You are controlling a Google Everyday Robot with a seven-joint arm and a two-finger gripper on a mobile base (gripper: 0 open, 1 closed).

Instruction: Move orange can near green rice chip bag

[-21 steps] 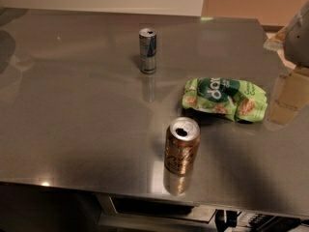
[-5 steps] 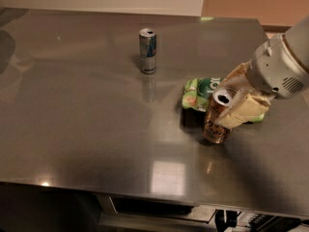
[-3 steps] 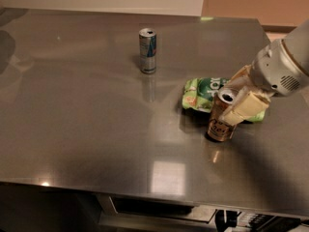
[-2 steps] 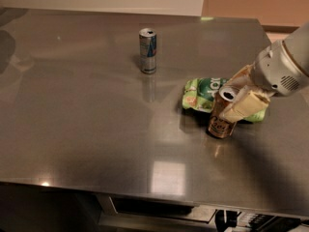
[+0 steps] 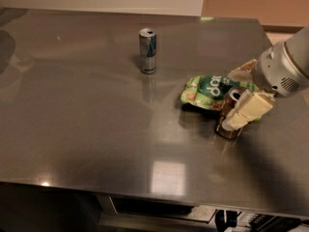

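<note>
The orange can [image 5: 227,117] stands upright on the steel table [image 5: 87,129], just in front of the green rice chip bag [image 5: 210,90] and touching or nearly touching its front edge. My gripper [image 5: 240,99] comes in from the right and is open around the can, with one pale finger [image 5: 248,110] across its front and the other behind it. The white arm [image 5: 287,69] hides the bag's right end.
A slim silver-and-blue can [image 5: 147,50] stands upright toward the back middle of the table. The table's front edge [image 5: 145,190] runs along the bottom, with dark equipment below it.
Over seven seconds the orange can went from the table's front middle to the spot by the bag, held in my gripper. In the last second it shifted slightly right and settled onto the table.
</note>
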